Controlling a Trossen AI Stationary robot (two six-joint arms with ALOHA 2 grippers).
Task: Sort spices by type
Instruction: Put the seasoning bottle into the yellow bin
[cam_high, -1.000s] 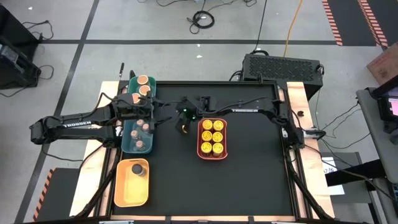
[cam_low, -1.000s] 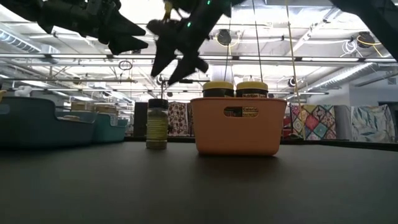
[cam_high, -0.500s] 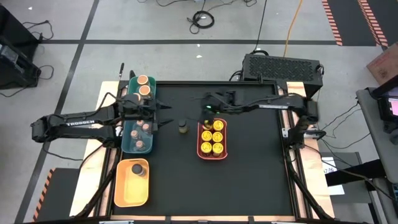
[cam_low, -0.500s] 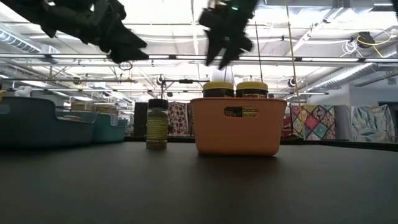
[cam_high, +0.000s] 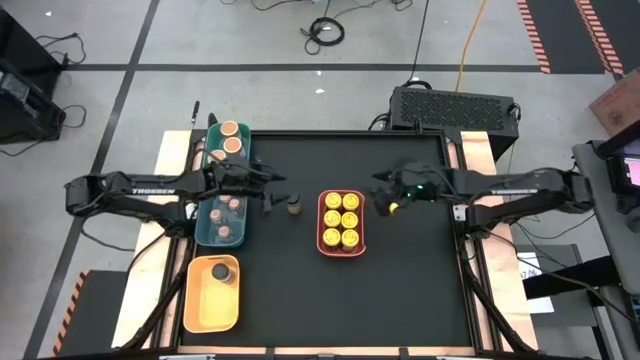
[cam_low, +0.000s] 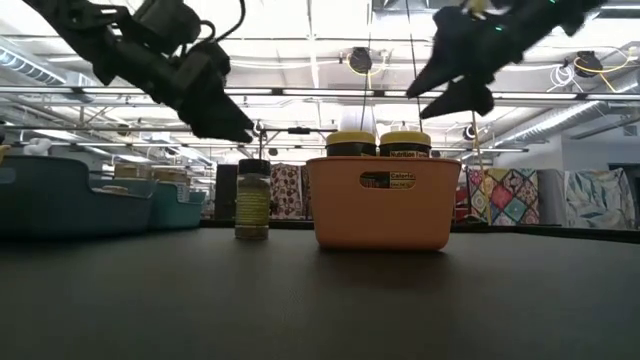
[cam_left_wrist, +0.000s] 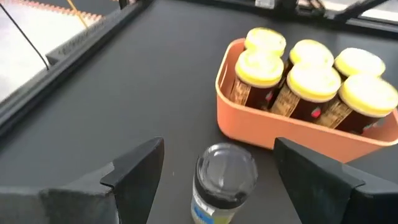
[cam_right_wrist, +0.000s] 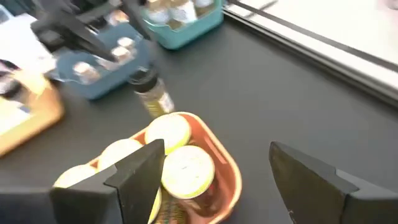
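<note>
**Lone dark-lidded jar standing between the trays, both grippers open above the table**

High view: the dark-lidded jar (cam_high: 293, 207) is standing alone on the black table (cam_high: 400, 290), between the teal tray (cam_high: 222, 212) and the coral tray (cam_high: 341, 222). The left gripper (cam_high: 272, 193) is reaching over the teal tray's edge, just beside the jar. The right gripper (cam_high: 386, 200) is hanging near the coral tray's far side, well apart from the jar. Six yellow-lidded jars (cam_high: 341, 219) are filling the coral tray; a yellow tray (cam_high: 205, 300) is holding one dark-lidded jar (cam_high: 222, 270).

Low view: the jar (cam_low: 252, 199) is sitting upright just beside the coral tray (cam_low: 384, 202), with nothing in front of it. Both grippers are hovering high, the left (cam_low: 232, 125) above and beside the jar, the right (cam_low: 443, 88) over the tray.

Left wrist view: the fingers (cam_left_wrist: 134, 168) are spreading wide, empty, with the jar (cam_left_wrist: 225, 176) showing between them and the coral tray (cam_left_wrist: 261, 127) close behind it.

Right wrist view: the fingers (cam_right_wrist: 140, 168) are also standing wide and empty; the yellow-lidded jars (cam_right_wrist: 168, 149) are lying in front of the lone jar (cam_right_wrist: 151, 96), and the left arm is showing beyond.
</note>
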